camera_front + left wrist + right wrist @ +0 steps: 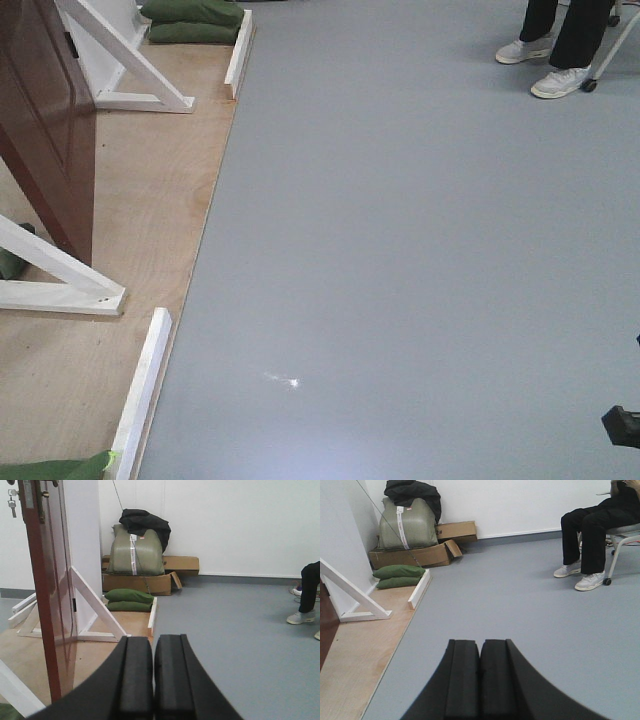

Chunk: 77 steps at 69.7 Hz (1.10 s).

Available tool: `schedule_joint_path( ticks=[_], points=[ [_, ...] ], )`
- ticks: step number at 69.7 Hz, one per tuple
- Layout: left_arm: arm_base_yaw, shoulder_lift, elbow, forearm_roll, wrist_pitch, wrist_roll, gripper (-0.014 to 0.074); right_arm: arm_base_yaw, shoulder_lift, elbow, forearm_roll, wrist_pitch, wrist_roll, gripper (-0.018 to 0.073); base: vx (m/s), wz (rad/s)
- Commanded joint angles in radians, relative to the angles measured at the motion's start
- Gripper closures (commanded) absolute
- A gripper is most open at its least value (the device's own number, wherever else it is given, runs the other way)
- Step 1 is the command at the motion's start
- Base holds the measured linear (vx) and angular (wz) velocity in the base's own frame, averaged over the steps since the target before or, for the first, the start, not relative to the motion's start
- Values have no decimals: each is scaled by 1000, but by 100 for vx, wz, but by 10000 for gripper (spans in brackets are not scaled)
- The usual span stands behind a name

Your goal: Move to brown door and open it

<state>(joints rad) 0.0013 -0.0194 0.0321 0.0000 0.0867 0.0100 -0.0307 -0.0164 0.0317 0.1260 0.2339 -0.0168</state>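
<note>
Closed pad to pad and empty, my left jaws and right jaws both point ahead, since nothing is within reach to grasp. One brown door (42, 605) stands near on my left, edge-on, upon a plywood platform (150, 200). Two white braces (120, 47) prop its frame. Two green sandbags (129, 600), stacked, presumably weigh the platform down.

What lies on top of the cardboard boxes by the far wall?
An olive sack with a black garment draped over it. The sack hides the tops of the boxes, so any contents cannot be seen.
</note>
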Motion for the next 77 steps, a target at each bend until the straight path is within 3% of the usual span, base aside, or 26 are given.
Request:
schedule_joint_path(
  ticks=[1,28,40,77],
  points=[
    [39,-17,16,158,-155,-549,586,0,-9,2,-5,-79,-9,559,0,1],
    [36,-17,16,158,-155,-549,586,0,-9,2,-5,-79,-9,559,4,14],
    [-10,-16,16,158,-155,-549,586,0,-9,2,-5,-79,-9,559,7,18],
    [-8,-16,16,158,-155,-549,586,0,-9,2,-5,-79,-9,559,7,7]
  ],
)
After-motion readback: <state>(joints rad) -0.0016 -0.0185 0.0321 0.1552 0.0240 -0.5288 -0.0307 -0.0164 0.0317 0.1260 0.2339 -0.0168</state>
